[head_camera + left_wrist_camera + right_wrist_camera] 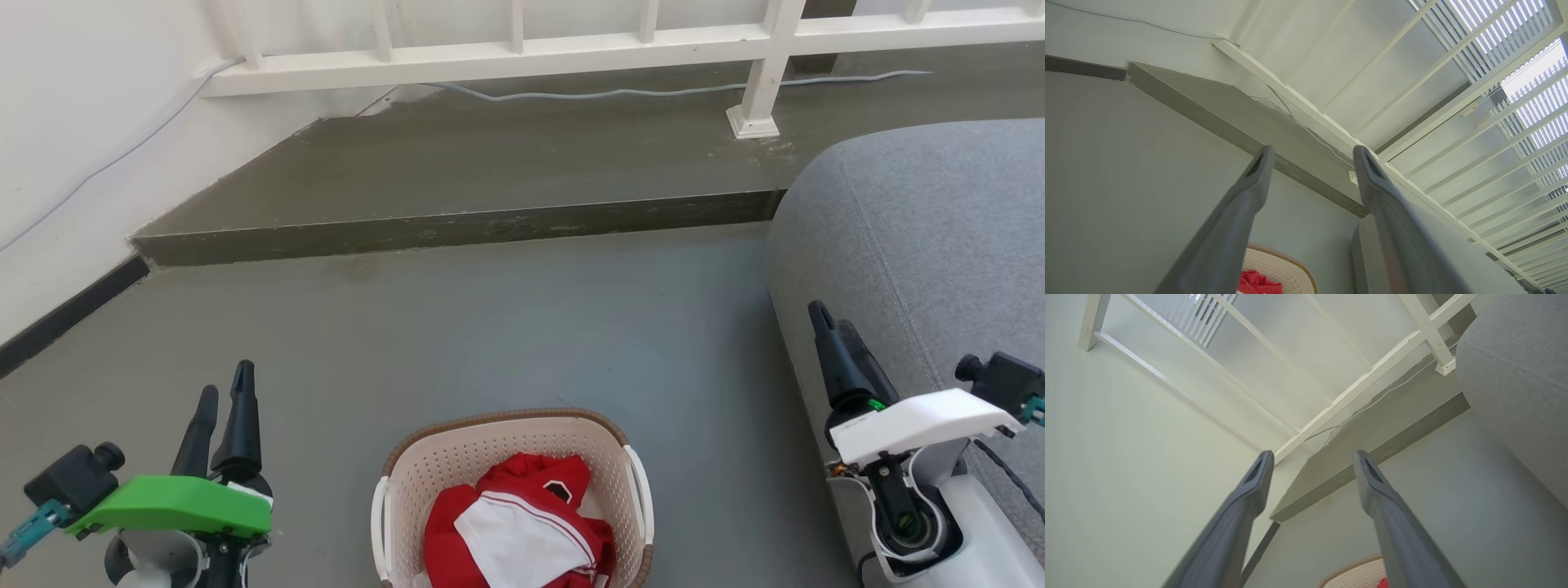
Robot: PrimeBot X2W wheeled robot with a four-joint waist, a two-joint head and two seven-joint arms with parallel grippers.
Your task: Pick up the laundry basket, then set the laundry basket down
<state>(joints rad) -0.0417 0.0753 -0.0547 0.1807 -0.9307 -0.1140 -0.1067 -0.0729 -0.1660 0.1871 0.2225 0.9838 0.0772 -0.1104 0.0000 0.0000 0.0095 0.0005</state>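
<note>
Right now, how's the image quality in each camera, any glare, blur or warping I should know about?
Head view: even soft light, sharp, the laundry basket cropped by the bottom edge. Left wrist view: window blinds blown out at upper right, the left tool soft up close. Right wrist view: pale washed-out wall, the right tool likewise soft.

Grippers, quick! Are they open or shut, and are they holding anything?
Left gripper: open, holding nothing.
Right gripper: open, holding nothing.
</note>
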